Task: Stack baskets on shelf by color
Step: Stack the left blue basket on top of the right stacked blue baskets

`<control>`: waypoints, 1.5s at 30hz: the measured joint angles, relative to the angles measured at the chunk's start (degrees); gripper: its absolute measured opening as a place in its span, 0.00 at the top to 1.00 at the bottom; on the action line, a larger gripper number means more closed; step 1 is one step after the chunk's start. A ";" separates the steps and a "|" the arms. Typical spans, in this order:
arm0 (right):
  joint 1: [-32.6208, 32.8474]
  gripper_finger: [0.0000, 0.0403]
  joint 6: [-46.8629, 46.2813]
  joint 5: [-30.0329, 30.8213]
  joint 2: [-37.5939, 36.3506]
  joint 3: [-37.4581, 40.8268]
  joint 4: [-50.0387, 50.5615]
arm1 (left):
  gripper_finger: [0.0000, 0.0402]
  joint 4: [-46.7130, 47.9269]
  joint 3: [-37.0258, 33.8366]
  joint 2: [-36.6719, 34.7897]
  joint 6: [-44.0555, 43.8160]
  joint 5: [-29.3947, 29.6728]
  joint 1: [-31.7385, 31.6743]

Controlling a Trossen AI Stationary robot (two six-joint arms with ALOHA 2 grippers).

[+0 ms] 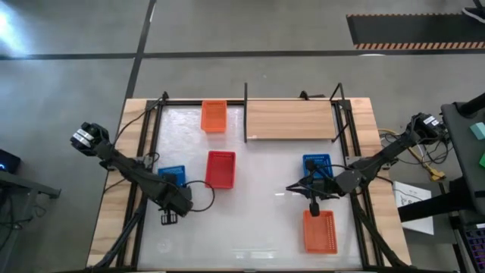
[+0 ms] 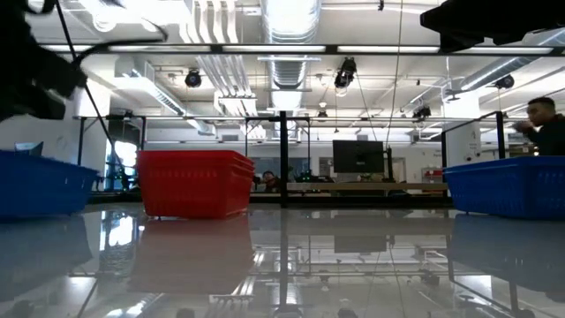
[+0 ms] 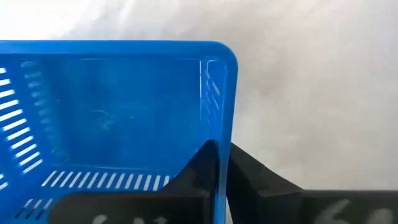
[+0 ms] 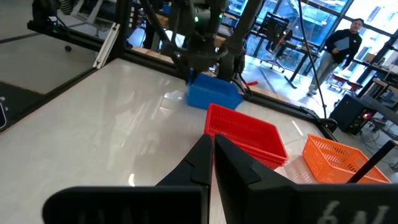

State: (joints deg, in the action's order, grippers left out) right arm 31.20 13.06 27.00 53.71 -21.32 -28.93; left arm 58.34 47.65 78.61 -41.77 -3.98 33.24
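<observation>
1. The left hand is at the near left of the bench, at the near edge of the left blue basket. The left wrist view shows its two fingers drawn together on that basket's side wall, one inside and one outside, so it is clamped on the rim near a corner.
2. The red basket sits just right of the blue one, long axis running near to far. An orange basket lies beyond it at the far edge, just left of the shelf.
3. The shelf lies far and to the right of the held basket, its long axis running left to right and its board bare. I judge the coming move turns on this: the left arm must carry the blue basket past the red one to reach it.
4. The right hand hovers at the near right, between the right blue basket and the near orange basket. Its fingers are together and hold nothing.
5. The right arm is nearer the shelf, with the right blue basket just beside it.
</observation>
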 joint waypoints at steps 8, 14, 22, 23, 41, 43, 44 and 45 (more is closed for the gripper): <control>0.00 0.98 0.26 0.00 0.00 0.00 -0.07 | 1.00 -14.66 12.32 0.84 -4.91 -6.02 1.50; 0.02 0.98 0.42 -0.02 0.00 0.00 -0.10 | 1.00 -28.62 19.26 7.47 -4.35 -1.05 1.92; 0.02 0.98 0.42 -0.02 -0.04 0.00 -0.13 | 1.00 -30.35 28.56 21.62 4.90 3.78 -0.42; 0.02 0.98 0.42 -0.02 -0.04 0.00 -0.13 | 1.00 -30.98 29.55 23.07 6.42 4.30 -0.93; 0.15 0.98 -4.12 -0.45 -0.02 0.00 0.31 | 0.87 -42.81 32.62 29.25 23.82 6.07 -10.30; 0.15 0.98 -4.32 -0.45 0.00 0.00 0.34 | 0.83 -42.99 32.71 28.90 25.90 6.06 -10.33; 0.15 0.98 -4.68 -0.44 0.00 0.00 0.33 | 0.82 -43.30 32.70 28.80 27.19 6.10 -10.34; 0.15 0.98 -5.24 -0.44 0.00 0.00 0.31 | 0.81 -43.50 32.63 28.62 28.59 6.14 -10.37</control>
State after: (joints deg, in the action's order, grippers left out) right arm 31.35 7.82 26.57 53.71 -21.32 -28.62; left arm 14.84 80.27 107.22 -13.18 2.16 22.87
